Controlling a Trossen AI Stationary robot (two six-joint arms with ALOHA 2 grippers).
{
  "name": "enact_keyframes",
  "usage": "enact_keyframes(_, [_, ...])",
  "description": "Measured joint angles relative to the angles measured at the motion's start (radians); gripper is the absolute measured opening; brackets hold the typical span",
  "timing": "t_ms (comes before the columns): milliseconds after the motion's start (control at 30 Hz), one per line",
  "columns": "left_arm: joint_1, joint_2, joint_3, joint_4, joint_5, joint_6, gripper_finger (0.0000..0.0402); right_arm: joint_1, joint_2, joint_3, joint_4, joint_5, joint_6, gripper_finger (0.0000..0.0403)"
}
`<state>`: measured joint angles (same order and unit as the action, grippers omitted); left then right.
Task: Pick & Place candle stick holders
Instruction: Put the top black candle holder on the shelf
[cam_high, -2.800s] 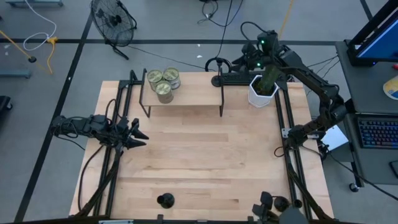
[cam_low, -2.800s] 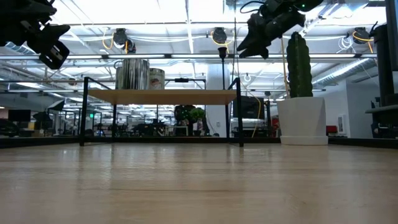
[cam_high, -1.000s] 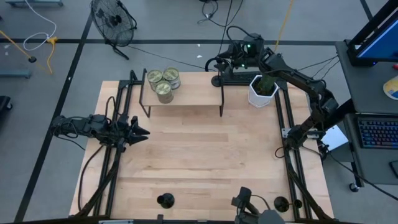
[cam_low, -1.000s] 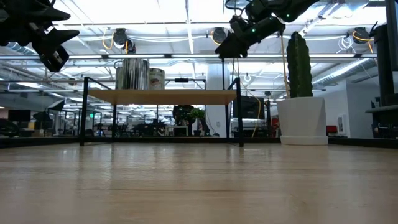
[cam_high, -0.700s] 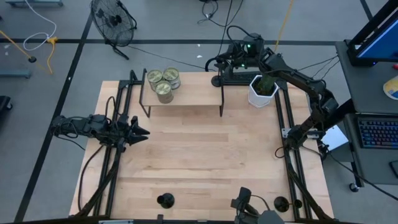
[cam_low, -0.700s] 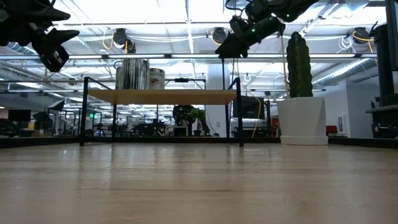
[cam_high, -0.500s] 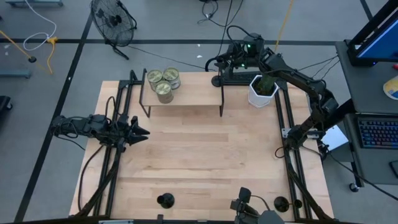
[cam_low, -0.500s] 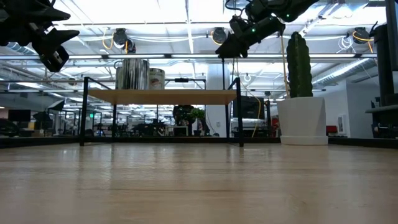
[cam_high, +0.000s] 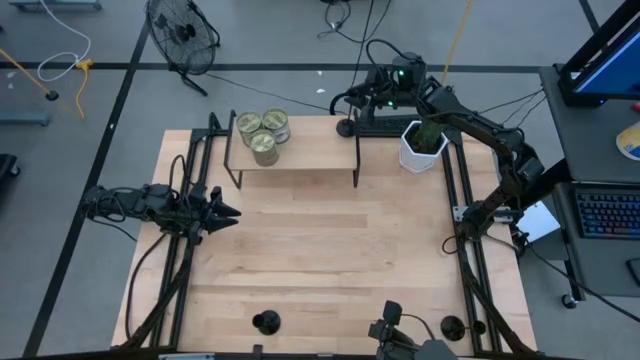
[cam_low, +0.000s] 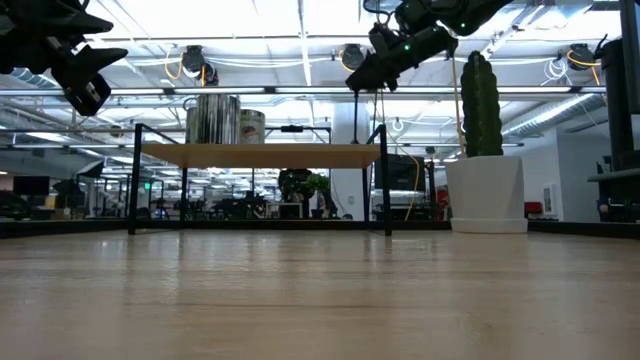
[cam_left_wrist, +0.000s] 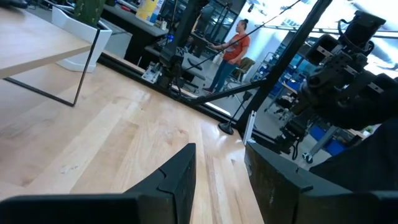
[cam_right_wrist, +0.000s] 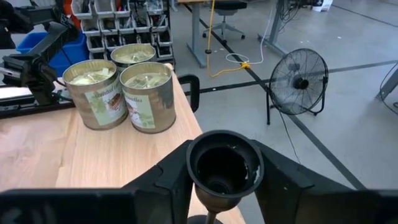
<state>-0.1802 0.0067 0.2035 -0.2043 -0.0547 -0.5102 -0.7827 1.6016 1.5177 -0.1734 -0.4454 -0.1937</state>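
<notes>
Black metal is what matters: a small black candle stick holder (cam_right_wrist: 224, 165), round cup atop a thin stem, sits between the two dark fingers of the right pincer (cam_right_wrist: 221, 180), cup mouth facing the wrist camera. The fingers flank the cup closely, but whether they grip it yet I cannot tell. From above, this right pincer (cam_high: 352, 110) sits at the far edge of the pale wooden worktop (cam_high: 330, 240), beside the end of the low wooden shelf on black legs (cam_high: 295, 150) and near the white pot holding a green cactus (cam_high: 420, 145). Taking it at the cup seems sensible, since the stem is thin and the flat base wants to stay level for setting down.

Two more black candle stick holders stand at the near edge, one (cam_high: 265, 322) left of centre and one (cam_high: 452, 326) toward the right, well apart.

Three silver tins (cam_high: 262, 132) crowd the shelf's left end, and the base of the right pincer's candle stick holder is at its right end.

The left pincer (cam_high: 222, 212) waits over the worktop's left side, fingers parted and holding nothing.
</notes>
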Motion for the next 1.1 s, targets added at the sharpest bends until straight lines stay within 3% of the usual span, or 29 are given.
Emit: enact_keyframes(1100, [0.000,0.000,0.000,0.000,0.000,0.008,0.0143,0.037,0.043,0.000,0.085,0.002,0.030,0.0139])
